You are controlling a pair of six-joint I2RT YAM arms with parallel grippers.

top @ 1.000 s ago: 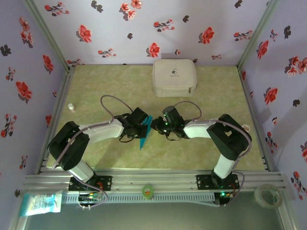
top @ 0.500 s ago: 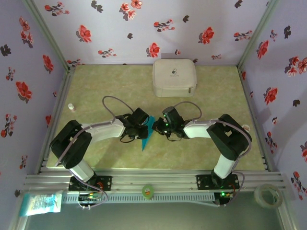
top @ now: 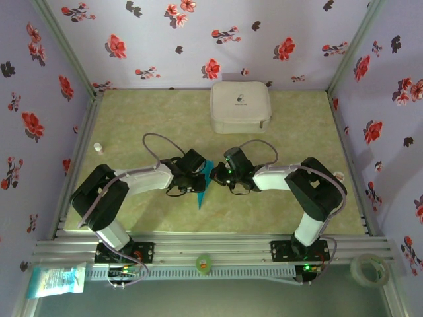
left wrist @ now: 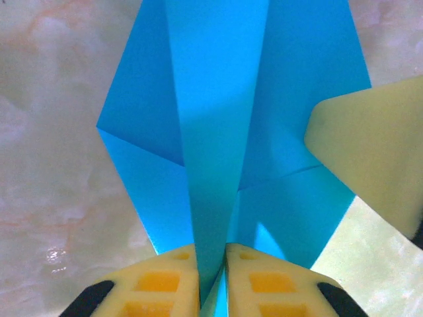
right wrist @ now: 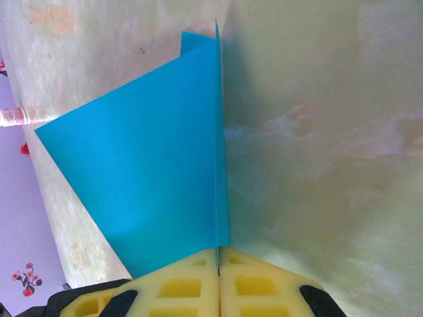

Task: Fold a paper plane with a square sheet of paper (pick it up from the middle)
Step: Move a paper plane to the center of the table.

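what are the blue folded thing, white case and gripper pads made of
The paper plane looks like thin smooth paper: sharp creases, layered flaps. The white case is probably fabric or soft shell, with a seam around its side. The gripper pads look like pale yellow rubber or moulded plastic with recessed pockets.

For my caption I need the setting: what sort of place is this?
Likely a robot test booth: flowered walls on three sides, an aluminium rail at the near edge, a green table.
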